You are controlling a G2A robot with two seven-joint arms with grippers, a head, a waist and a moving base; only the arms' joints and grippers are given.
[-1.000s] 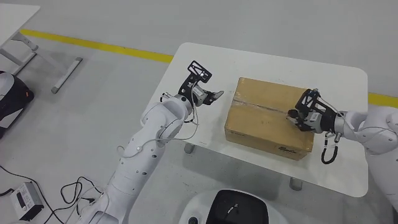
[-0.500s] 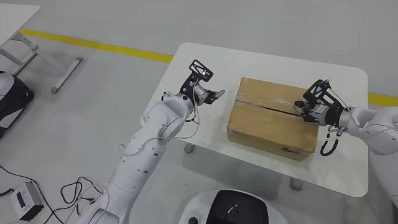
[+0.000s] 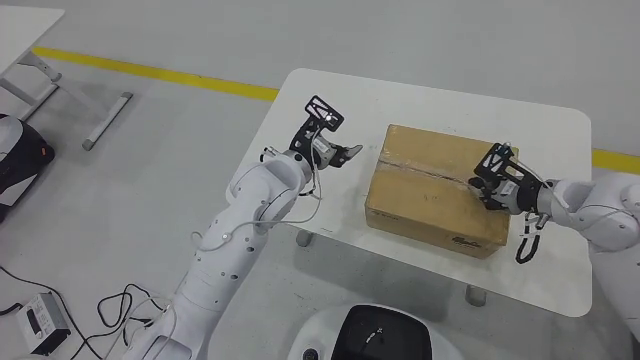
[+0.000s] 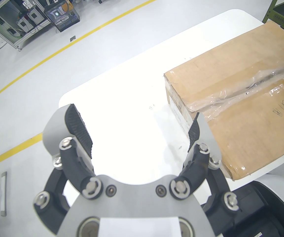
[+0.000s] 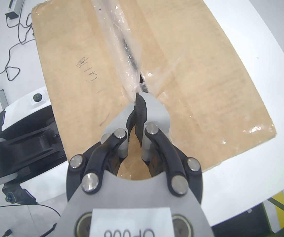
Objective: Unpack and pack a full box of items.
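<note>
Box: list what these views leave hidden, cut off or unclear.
- Contents of the box: hidden in every view, since it is shut.
- Box's far end, left wrist view: cut off by the picture's edge.
- End of the tape, right wrist view: covered by the shut right gripper.

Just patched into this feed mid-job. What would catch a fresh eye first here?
The closed cardboard box on the white table dominates. Crumpled clear tape runs along its top seam, partly lifted, and the right gripper is shut on that tape at one end of the seam. The left gripper hangs open over bare table beside the box's opposite end.
</note>
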